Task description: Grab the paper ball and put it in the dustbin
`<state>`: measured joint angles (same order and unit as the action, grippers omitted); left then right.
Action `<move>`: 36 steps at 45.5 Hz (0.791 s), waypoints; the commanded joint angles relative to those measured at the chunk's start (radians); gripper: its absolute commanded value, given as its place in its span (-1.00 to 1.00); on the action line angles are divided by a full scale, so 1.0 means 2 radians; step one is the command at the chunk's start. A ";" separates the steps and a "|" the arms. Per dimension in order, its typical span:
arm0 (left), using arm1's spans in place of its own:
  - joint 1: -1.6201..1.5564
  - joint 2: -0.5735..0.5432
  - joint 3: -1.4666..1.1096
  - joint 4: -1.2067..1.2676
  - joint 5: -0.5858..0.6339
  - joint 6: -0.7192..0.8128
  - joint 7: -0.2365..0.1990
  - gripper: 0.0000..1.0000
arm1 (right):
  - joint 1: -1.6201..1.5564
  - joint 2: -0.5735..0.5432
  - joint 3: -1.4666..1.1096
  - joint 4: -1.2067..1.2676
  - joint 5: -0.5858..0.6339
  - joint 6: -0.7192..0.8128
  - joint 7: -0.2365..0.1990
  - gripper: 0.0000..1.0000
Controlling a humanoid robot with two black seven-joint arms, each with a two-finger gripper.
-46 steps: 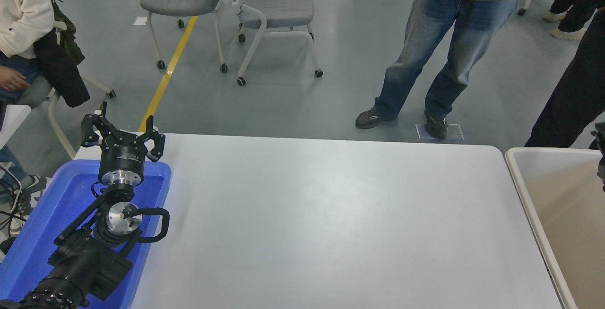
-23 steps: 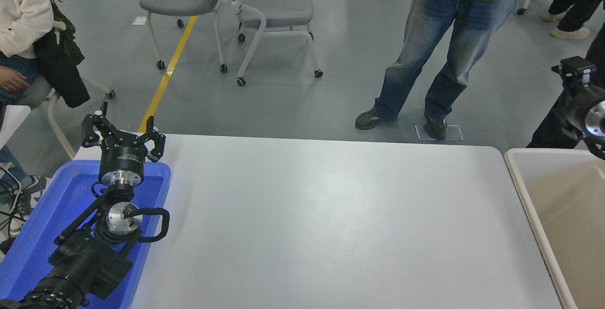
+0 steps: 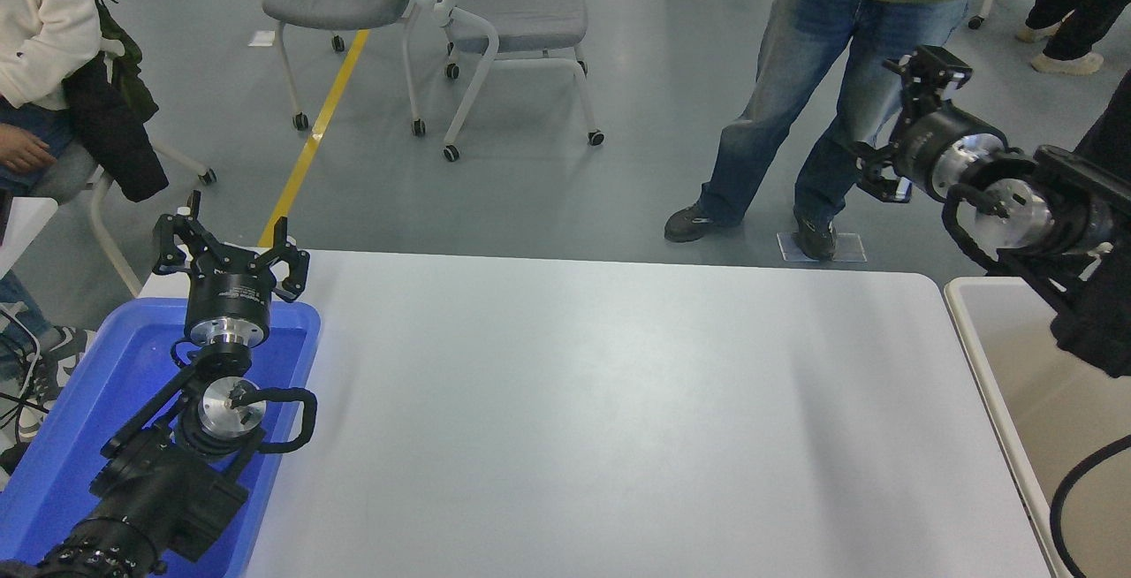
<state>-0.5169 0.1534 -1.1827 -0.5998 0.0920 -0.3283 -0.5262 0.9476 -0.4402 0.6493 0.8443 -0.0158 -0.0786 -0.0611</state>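
No paper ball shows anywhere in the head view; it is hidden or out of view. The cream-beige dustbin (image 3: 1003,384) stands against the table's right edge, partly covered by my right arm. My right gripper (image 3: 886,121) is raised high beyond the table's far right corner, above the floor and left of the dustbin, with its fingers spread open and nothing between them. My left gripper (image 3: 231,231) is parked open and empty over the far end of the blue tub.
A bright blue plastic tub (image 3: 62,437) sits at the table's left edge under my left arm. A person in jeans (image 3: 822,92) stands just beyond the white table's (image 3: 601,419) far side, close to my right gripper. Grey wheeled chairs (image 3: 495,21) stand further back.
My right arm has swung up and to the left, from the picture's right edge over the dustbin to high above the table's far right corner. The left arm has not moved.
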 commanded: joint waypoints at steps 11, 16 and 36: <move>0.000 0.000 0.000 0.000 0.000 0.000 0.000 0.98 | -0.046 0.100 0.087 -0.077 0.007 0.090 0.011 1.00; 0.000 0.000 0.000 0.000 0.000 0.000 0.000 0.98 | -0.058 0.108 0.089 -0.092 0.009 0.120 0.019 1.00; 0.000 0.000 0.000 0.000 0.000 0.000 0.000 0.98 | -0.108 0.113 0.102 -0.118 0.052 0.134 0.028 1.00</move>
<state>-0.5169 0.1534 -1.1827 -0.5998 0.0920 -0.3283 -0.5262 0.7807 -0.2268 0.8406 0.6504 0.0457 0.1706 -0.0117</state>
